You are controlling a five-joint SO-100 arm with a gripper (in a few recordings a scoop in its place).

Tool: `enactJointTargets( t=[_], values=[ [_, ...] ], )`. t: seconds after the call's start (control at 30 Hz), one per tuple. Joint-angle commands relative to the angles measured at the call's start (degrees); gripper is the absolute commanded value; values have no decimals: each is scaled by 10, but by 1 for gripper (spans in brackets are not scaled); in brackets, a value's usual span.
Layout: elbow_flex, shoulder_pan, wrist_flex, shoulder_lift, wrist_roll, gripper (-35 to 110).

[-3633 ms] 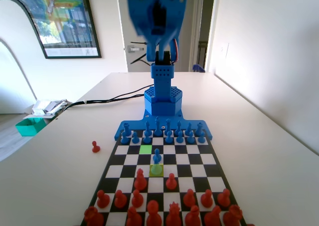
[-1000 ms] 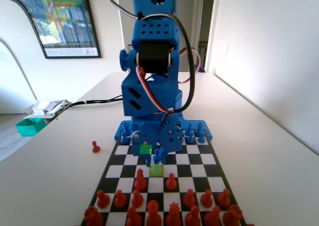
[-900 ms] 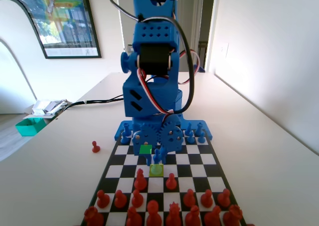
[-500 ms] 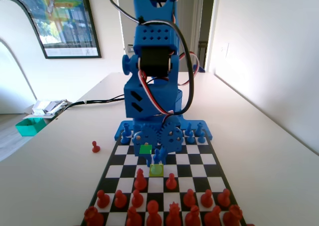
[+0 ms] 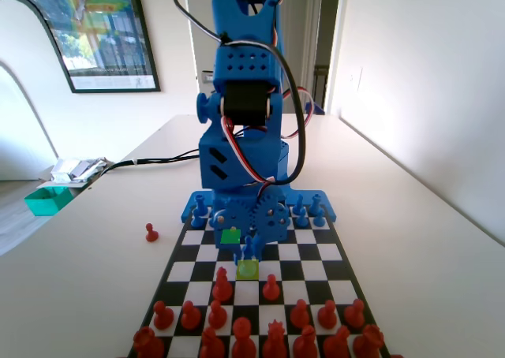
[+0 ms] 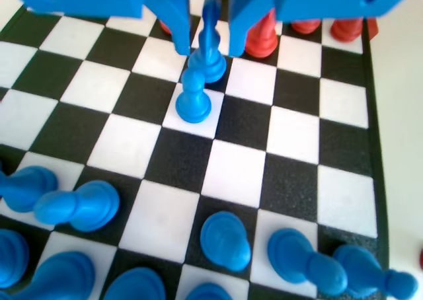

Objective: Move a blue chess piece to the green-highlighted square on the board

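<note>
Gripper (image 6: 206, 32) of ours is closing on the blue chess piece (image 6: 196, 92); the green-highlighted square (image 5: 230, 236) lies just behind.

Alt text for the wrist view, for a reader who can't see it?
The gripper hangs from the top edge, its jaws straddling a blue piece out on the chessboard. More blue pieces line the bottom edge; red pieces stand beyond the jaws.
</note>
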Motion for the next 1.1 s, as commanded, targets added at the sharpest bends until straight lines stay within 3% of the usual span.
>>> enactJointTargets(
  t=[0.0,0.4,0.73,1.07],
  values=[
    [-2,9,2,17,-11,4],
    [-19,15,12,24,-11,1],
    [-105,41,186,66,-9,1],
    [-50,88,228,149,-72,1]
  ],
)
